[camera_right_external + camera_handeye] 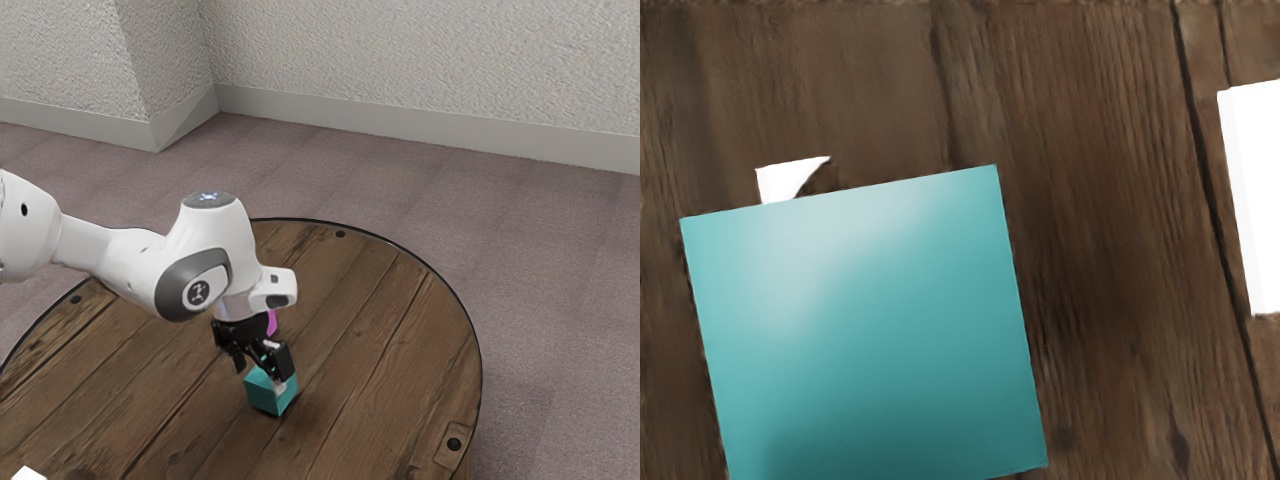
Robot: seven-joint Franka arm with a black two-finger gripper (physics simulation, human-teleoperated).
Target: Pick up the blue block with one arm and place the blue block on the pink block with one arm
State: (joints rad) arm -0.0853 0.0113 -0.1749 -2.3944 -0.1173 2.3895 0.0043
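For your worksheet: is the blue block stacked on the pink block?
No: blue block sits on the table, pink block apart behind it.

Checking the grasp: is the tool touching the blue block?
Cannot tell: the exterior view shows the tool low over the blue block, neither contact nor gap plain.

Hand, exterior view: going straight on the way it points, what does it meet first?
The blue block, directly beneath the hand on the table; whether any gap remains between them is unclear.
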